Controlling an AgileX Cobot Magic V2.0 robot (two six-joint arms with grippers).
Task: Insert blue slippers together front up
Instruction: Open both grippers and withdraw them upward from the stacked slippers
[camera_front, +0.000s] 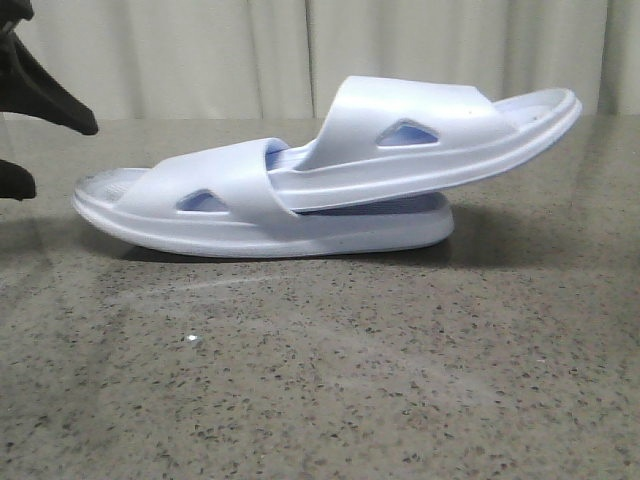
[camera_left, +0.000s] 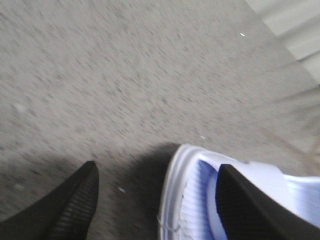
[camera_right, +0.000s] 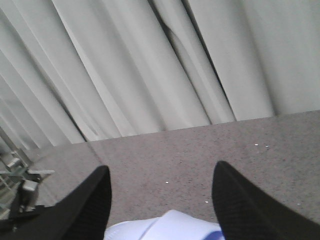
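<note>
Starting at the left of the front view, the left gripper (camera_front: 40, 150) shows only as two dark fingers (camera_front: 60, 105) at the frame edge, just beside the toe of the lower slipper (camera_front: 260, 225) and not touching it. Its wrist camera gives the better account: the left gripper's (camera_left: 157, 210) fingers stand wide apart, one over bare counter (camera_left: 125, 75), the other in front of the slipper's ribbed footbed (camera_left: 192, 205), with the rim of the sole between them. Nothing is pinched; the blur makes it hard to say whether that finger rests on the foam or hangs just above it.

Moving right, the blue slippers (camera_front: 330, 170) lie in the middle of the counter (camera_front: 320, 380), already nested. The lower one sits flat on its sole, toe to the left. The upper slipper (camera_front: 440, 125) has its heel pushed under the lower one's wide strap (camera_front: 225, 185), so it is wedged there and its toe juts up and to the right, clear of the counter. That tilt looks like a result of the strap gripping the heel while the sole rides on the lower footbed, which I judge keeps the pair locked without support.

Further right, the right arm is out of the front view. In its wrist camera the right gripper (camera_right: 160, 200) has its fingers (camera_right: 92, 205) spread wide and empty, poised above a pale edge of a slipper (camera_right: 165, 227), aimed toward the curtain (camera_right: 150, 65) behind the counter.
</note>
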